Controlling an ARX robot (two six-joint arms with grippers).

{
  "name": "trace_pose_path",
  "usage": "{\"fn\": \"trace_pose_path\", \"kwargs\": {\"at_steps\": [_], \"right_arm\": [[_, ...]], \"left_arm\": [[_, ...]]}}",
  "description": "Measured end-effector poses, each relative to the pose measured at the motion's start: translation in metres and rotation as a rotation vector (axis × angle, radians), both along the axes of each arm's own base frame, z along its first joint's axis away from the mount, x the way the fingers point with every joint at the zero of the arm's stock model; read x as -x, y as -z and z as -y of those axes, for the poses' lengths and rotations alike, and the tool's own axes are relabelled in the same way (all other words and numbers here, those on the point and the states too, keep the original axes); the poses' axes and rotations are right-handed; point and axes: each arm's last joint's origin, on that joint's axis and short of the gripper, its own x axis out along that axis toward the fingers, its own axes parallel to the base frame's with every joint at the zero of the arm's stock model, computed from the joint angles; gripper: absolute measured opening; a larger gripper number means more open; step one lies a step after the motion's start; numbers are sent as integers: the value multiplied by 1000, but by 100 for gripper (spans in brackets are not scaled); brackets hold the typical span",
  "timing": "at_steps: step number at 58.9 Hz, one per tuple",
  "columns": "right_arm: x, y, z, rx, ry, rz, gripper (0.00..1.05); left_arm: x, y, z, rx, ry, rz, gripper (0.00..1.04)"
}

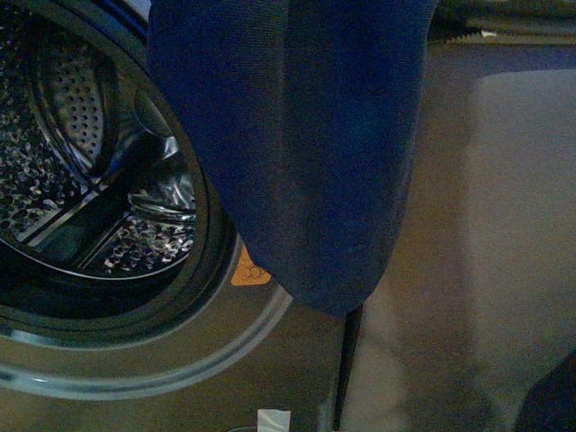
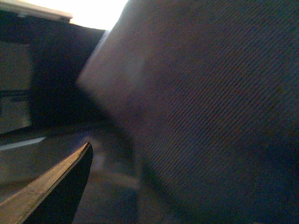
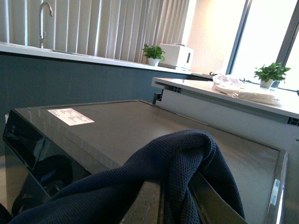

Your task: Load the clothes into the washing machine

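Note:
The clothes [image 1: 297, 135], a dark navy knit garment, hang limp from above in front of the washing machine, just right of its round port. The washing machine [image 1: 270, 360] is silver-grey, with a perforated steel drum [image 1: 81, 180] and an orange sticker [image 1: 247, 268]. My right gripper [image 3: 163, 200] is shut on the clothes [image 3: 177, 154], which bunch over its fingers above the machine's flat top [image 3: 140, 126]. In the left wrist view one finger [image 2: 51, 186] of my open left gripper shows, with the garment [image 2: 210, 107] close beside it.
A plain grey panel [image 1: 486, 252] stands right of the machine. In the right wrist view a counter with a tap [image 3: 44, 14], potted plants [image 3: 153, 52] and a white appliance [image 3: 176, 55] runs behind, and a white ledge [image 3: 233, 100] holds folded bags.

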Motion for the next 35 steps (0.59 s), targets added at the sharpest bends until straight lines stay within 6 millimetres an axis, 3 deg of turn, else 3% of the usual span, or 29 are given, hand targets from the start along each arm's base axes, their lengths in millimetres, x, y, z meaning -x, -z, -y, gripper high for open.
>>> {"fn": "trace_pose_path", "kwargs": {"at_steps": [12,22,35], "right_arm": [[0,0,0,0,0,0,5],[0,0,0,0,1,0,5],[0,0,0,0,3,0,5]], "left_arm": [[-15,-1,50,-43,211,11,98],[-7,-6,90,-31,282,56,98],[-17,-13,117,-6,102,47,98]]}}
